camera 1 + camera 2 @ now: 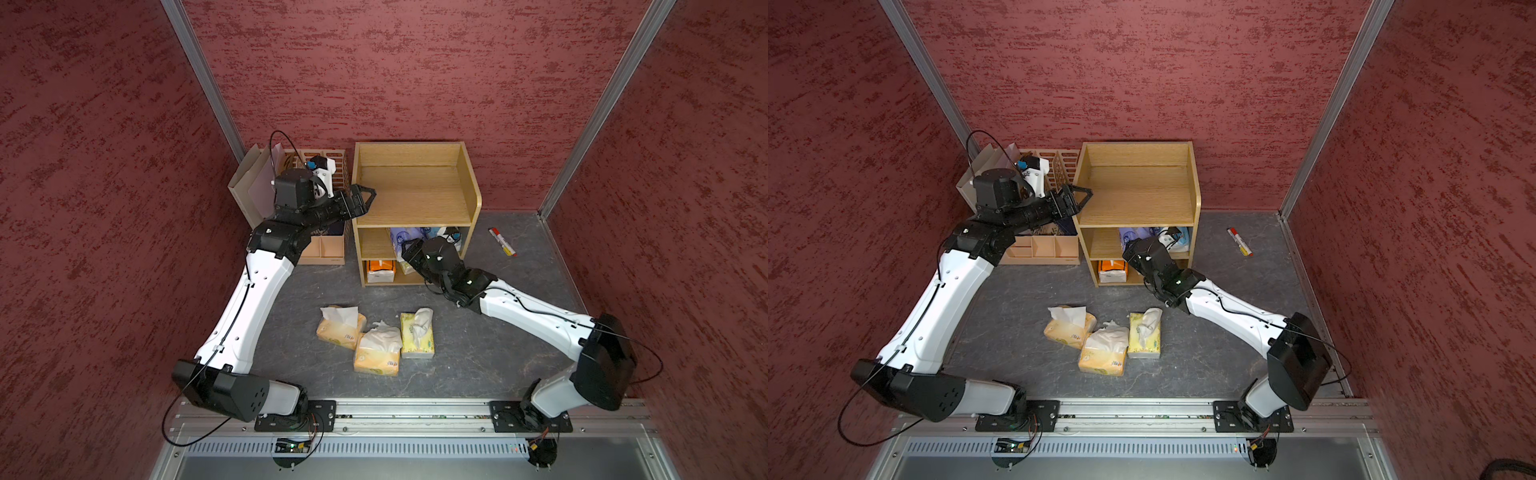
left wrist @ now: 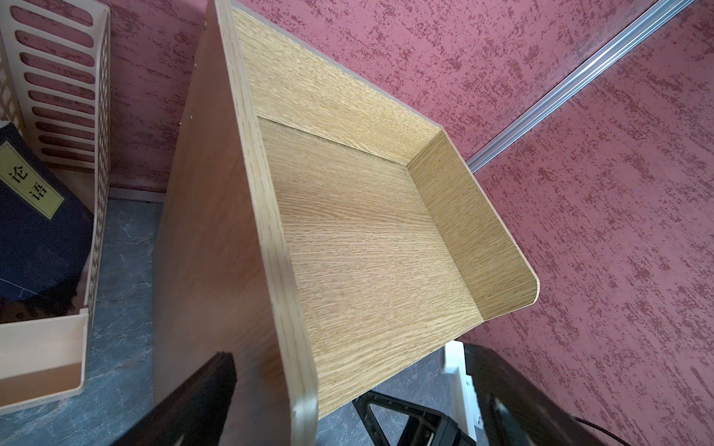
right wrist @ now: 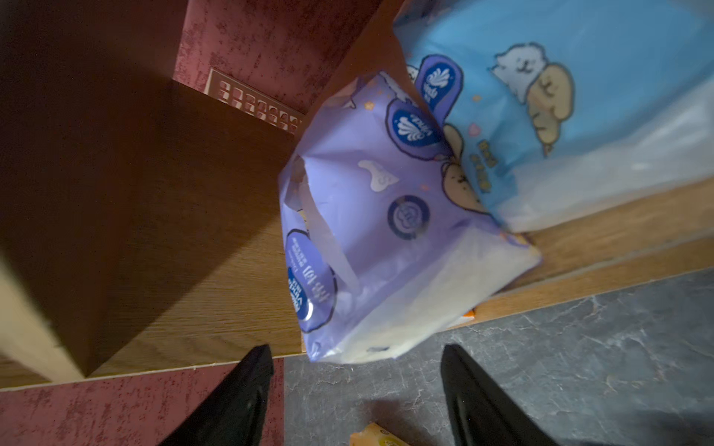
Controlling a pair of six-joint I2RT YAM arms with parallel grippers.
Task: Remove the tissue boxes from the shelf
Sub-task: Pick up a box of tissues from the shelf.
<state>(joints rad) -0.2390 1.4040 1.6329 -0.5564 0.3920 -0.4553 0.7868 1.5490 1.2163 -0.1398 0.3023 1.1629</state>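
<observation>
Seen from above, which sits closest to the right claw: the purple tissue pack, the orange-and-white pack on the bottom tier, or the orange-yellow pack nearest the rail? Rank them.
1. Purple pack, middle tier of the shelf, just ahead of the open right gripper.
2. Orange-and-white pack, bottom tier, left side.
3. Orange-yellow pack, off the shelf, out front.

The grey marbled tabletop carries the oak three-tier shelf at the rear, with the peach slotted file organizer just beside it. A red-capped marker lies apart on the shelf's other side. In front of the shelf, the first orange-yellow tissue pack touches the second orange-yellow tissue pack, and the pale yellow tissue pack lies just beside the second. On the middle tier, the purple tissue pack touches the light blue tissue pack. The bottom tier holds the orange-and-white tissue pack
</observation>
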